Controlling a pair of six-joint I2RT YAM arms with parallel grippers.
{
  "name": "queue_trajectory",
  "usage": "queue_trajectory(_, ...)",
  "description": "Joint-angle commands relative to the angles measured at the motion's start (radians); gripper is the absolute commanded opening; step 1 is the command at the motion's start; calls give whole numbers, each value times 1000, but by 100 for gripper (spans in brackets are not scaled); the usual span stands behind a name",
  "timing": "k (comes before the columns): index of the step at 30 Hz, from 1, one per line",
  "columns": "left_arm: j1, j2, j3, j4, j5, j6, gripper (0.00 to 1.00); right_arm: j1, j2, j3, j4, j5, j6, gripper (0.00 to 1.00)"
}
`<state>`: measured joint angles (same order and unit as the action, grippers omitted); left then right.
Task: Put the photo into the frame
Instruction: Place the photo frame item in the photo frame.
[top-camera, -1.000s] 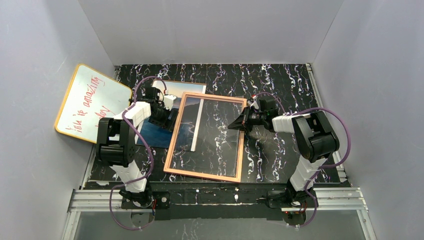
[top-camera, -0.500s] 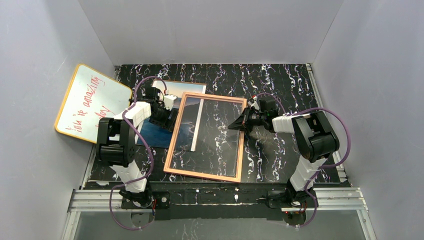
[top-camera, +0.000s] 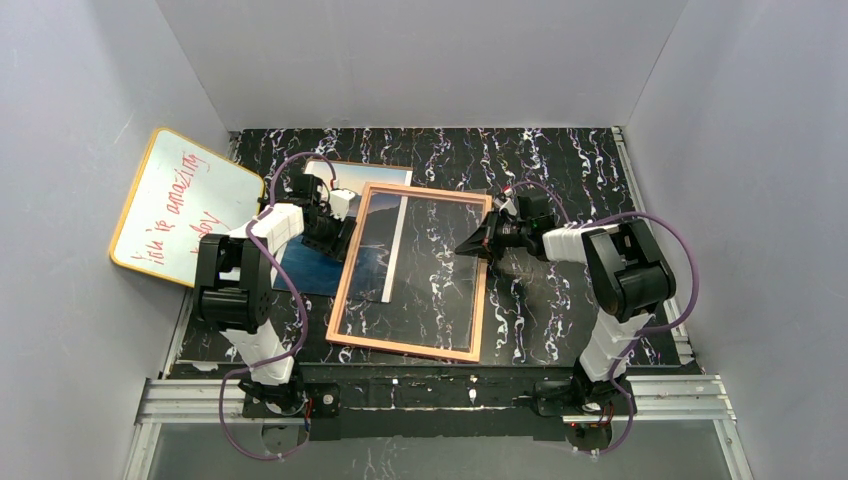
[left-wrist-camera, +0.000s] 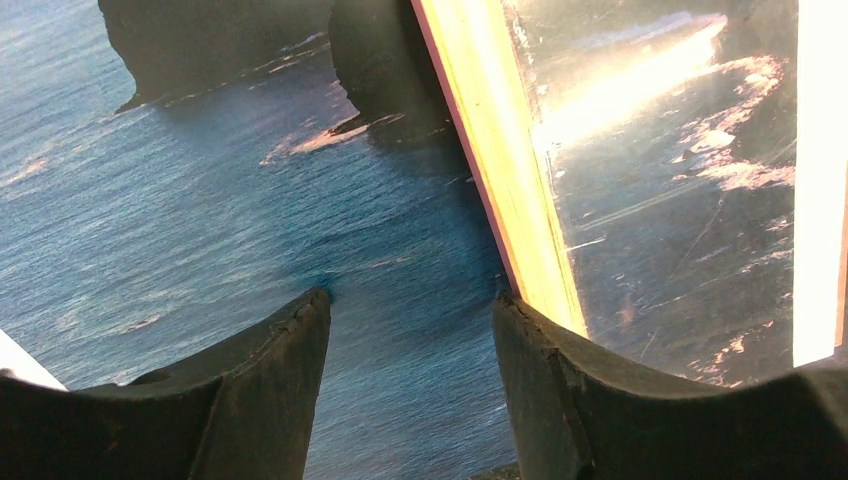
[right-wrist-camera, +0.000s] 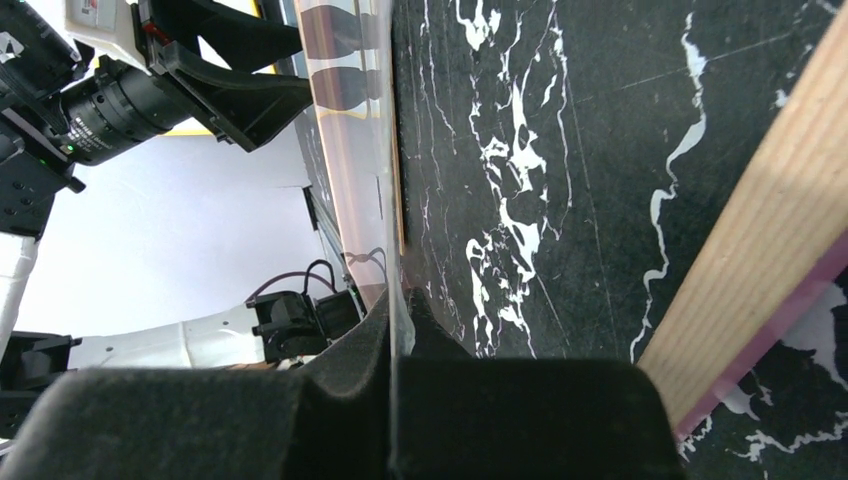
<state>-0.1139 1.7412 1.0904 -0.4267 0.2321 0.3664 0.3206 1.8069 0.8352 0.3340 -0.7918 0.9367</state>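
Observation:
The photo (top-camera: 300, 265), a blue sea print, lies on the table with its right part under the frame (top-camera: 410, 348). This pink frame, orange-tan on top, lies flat in the middle. My left gripper (top-camera: 335, 228) stands open on the photo (left-wrist-camera: 250, 200). Its right fingertip (left-wrist-camera: 520, 330) rests against the frame's left bar (left-wrist-camera: 500, 150). My right gripper (top-camera: 468, 247) is at the frame's right bar, shut on the edge of a thin clear pane (right-wrist-camera: 350, 120) that covers the frame opening. In the right wrist view the gripper (right-wrist-camera: 398, 300) pinches this pane edge-on.
A yellow-rimmed whiteboard (top-camera: 185, 205) with red writing leans on the left wall. The table (top-camera: 560, 170) is black marble with white veins. Grey walls close in on three sides. A metal rail (top-camera: 440, 390) runs along the near edge.
My left jaws have narrowed somewhat while staying on the photo. My right gripper has shifted slightly left with the pane.

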Motion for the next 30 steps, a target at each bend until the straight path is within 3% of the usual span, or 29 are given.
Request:
queue_trajectory(1, -9, 9, -19, -26, 17, 12, 58, -9, 27, 59, -31, -3, -28, 1)
queue_trajectory(8, -13, 11, -27, -26, 21, 28, 54, -10, 37, 100, -71, -12, -63, 1)
queue_trajectory(13, -19, 28, -26, -37, 43, 45, 41, -10, 24, 110, -51, -30, -69, 1)
queue_trajectory(20, -29, 45, -19, -44, 46, 51, 39, -10, 16, 115, -34, -49, -59, 1)
queue_trajectory(30, -57, 53, -44, -52, 91, 65, 35, 3, 14, 33, 263, -108, 149, 1)
